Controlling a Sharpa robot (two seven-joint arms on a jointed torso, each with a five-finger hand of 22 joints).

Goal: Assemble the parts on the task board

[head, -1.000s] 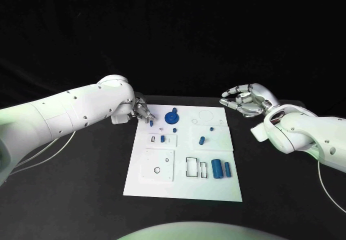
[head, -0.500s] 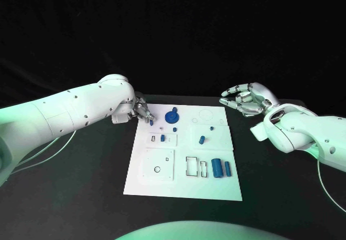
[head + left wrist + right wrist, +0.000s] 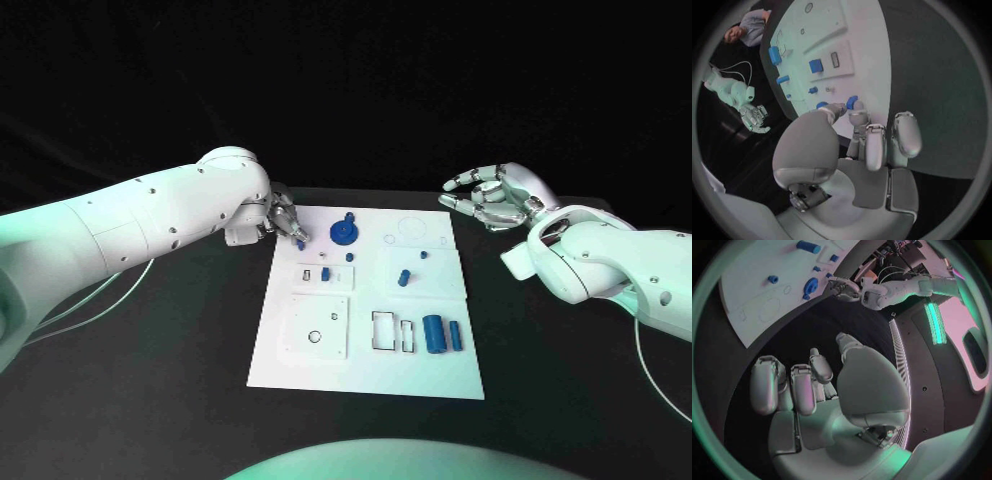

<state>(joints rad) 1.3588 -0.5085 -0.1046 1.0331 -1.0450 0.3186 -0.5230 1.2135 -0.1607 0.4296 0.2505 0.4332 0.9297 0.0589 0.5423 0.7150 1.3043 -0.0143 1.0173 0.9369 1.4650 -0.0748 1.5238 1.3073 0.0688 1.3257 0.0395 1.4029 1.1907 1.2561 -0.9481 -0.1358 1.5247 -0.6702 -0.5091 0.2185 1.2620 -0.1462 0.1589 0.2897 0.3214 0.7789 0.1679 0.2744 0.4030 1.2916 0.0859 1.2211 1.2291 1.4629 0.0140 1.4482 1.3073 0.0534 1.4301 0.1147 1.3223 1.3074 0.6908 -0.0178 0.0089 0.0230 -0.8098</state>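
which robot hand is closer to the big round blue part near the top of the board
Left. The left robot hand sits at the board's far left corner beside the round blue part; the right robot hand hovers off the board's right side.

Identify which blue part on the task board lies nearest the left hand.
The small blue part at the board's far-left corner, right at the left hand's fingertips; the round blue part sits farther off.

Black table (image 3: pixel 173 380), cables (image 3: pixel 101 300).

The left arm reaches in low, its hand (image 3: pixel 274 222) turned down with fingers (image 3: pixel 856 119) slightly parted just above a small blue part (image 3: pixel 851 102). The right hand (image 3: pixel 495 199) hangs raised, palm inward, its fingers (image 3: pixel 787 385) loosely curled and holding nothing.
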